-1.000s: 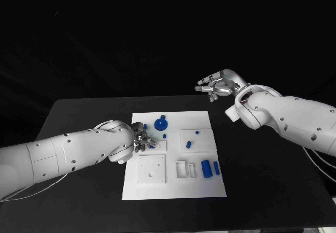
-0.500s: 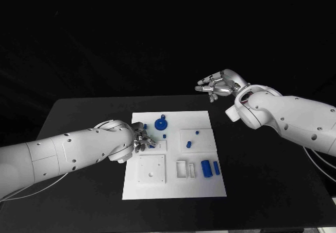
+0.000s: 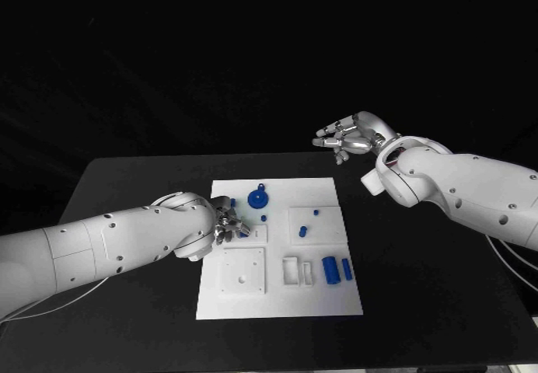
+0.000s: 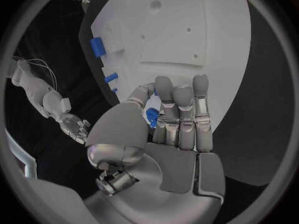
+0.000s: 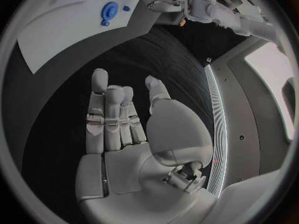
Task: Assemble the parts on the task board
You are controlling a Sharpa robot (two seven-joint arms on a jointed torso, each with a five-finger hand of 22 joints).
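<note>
Blue part (image 4: 151,116) in left hand (image 4: 163,129)

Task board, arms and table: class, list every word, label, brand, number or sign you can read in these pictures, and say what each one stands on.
None can be read. The task board is plain white with no print; its blue parts carry no markings. The black table is bare of labels. The left hand, the right hand and both white arms show no lettering or logo.

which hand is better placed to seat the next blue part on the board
Left. The left hand is over the task board, its fingers already holding a small blue part; the right hand hangs empty above the far part of the table, off the board.
</note>
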